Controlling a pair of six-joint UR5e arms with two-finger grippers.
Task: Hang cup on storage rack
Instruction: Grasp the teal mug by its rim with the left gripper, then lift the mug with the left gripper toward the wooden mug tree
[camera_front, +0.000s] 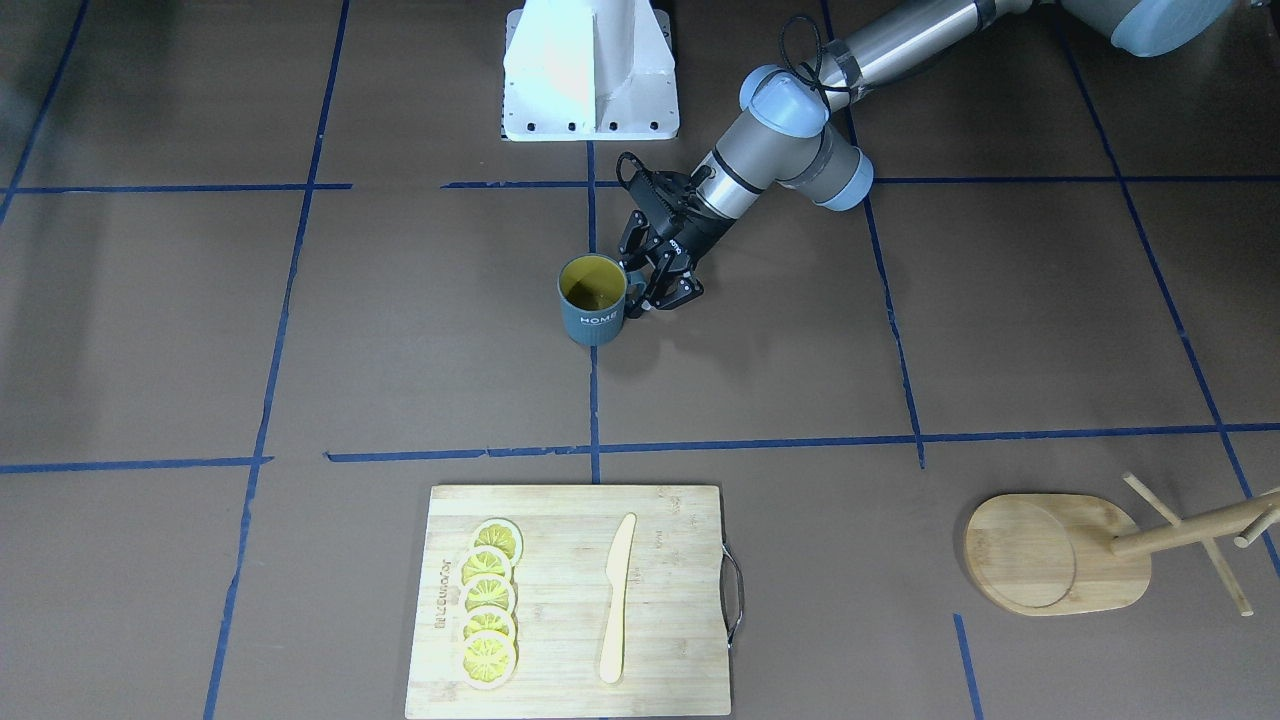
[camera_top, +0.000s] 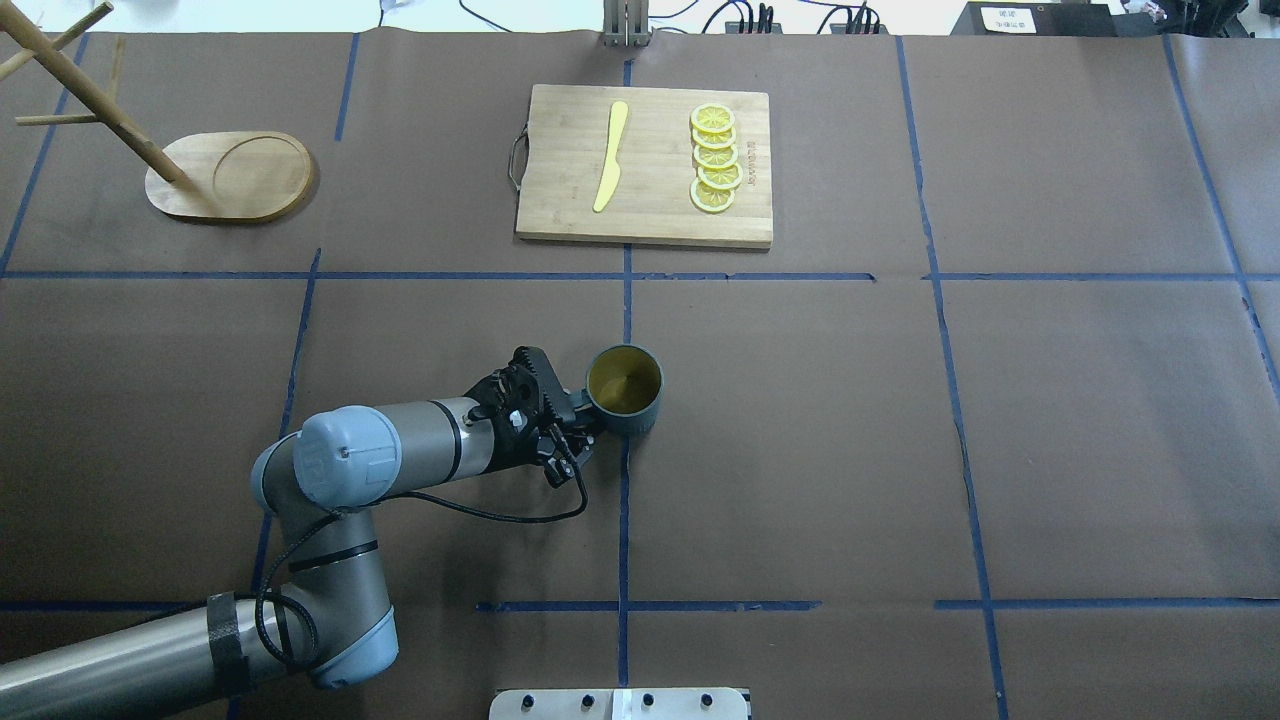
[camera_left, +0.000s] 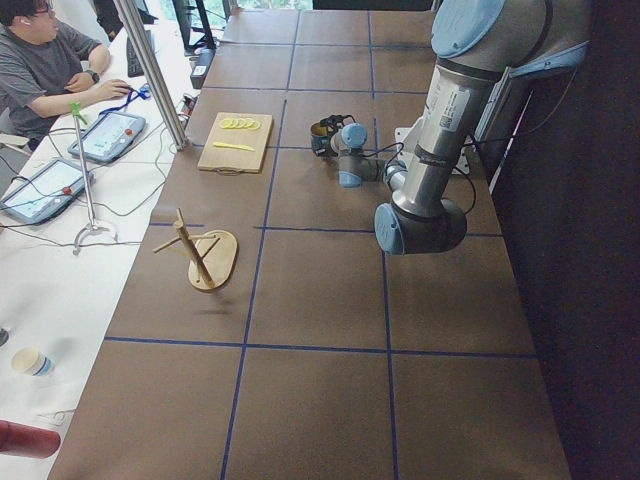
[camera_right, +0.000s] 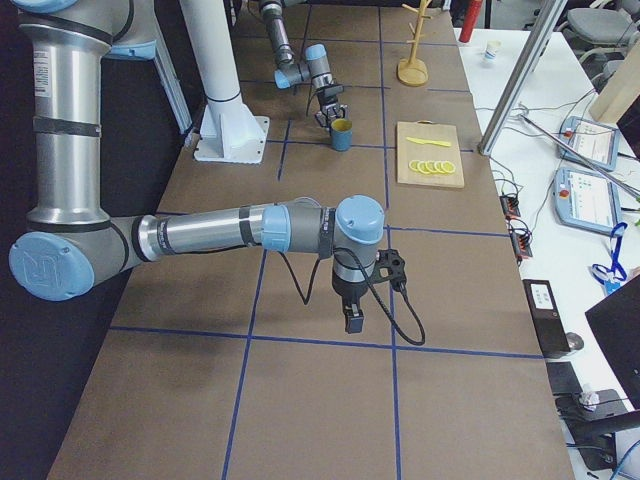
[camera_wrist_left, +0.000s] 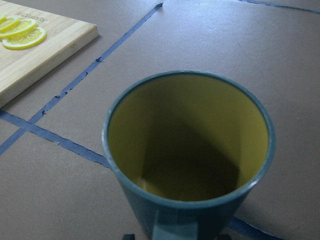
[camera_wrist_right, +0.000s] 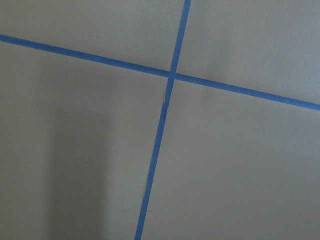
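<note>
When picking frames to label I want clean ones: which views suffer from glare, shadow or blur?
Exterior front-facing: the white pedestal is blown out, but the cup is crisp, its lettering legible. Left wrist-mounted: the cup fills the view, its inside half in shadow; the lemon slices look soft. Right wrist-mounted: only tape lines, with a broad soft shadow at left.

Overhead and front-facing opposed, steeply down, sharing cup; side views along table; wrist cameras close in.
</note>
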